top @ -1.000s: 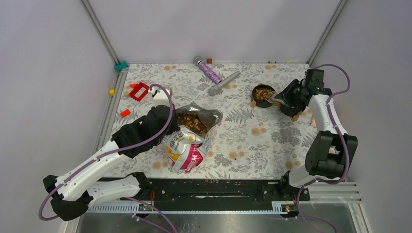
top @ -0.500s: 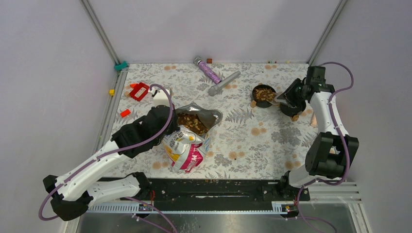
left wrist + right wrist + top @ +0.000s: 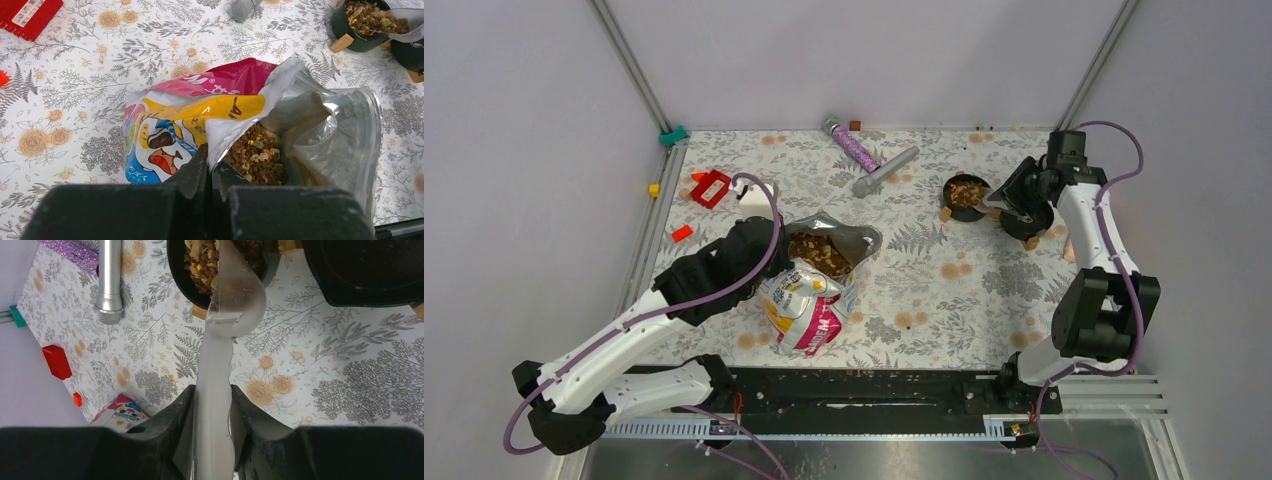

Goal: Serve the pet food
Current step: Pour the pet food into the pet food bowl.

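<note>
The glossy yellow-white-magenta bag [image 3: 809,305] lies open at centre left, silver lining up, with brown kibble [image 3: 820,252] inside. My left gripper [image 3: 780,250] is shut on the bag's torn edge; the left wrist view shows the gripper [image 3: 210,161], the bag [image 3: 170,125] and the kibble [image 3: 256,156]. My right gripper [image 3: 1016,200] is shut on the handle of a translucent scoop [image 3: 224,340]. The scoop's head rests over the near rim of a black bowl [image 3: 186,282] filled with kibble [image 3: 200,265]. That bowl also shows in the top view [image 3: 965,193].
A second black bowl [image 3: 1028,220] stands right of the filled one, on wooden blocks. A grey cylinder [image 3: 885,170] and a purple glitter tube [image 3: 852,146] lie at the back. A red block [image 3: 711,187] with a white label [image 3: 754,198] and a small red piece [image 3: 681,233] sit left.
My right gripper has shifted slightly back and left with the scoop, toward the filled bowl. The left arm and the bag have not moved.
</note>
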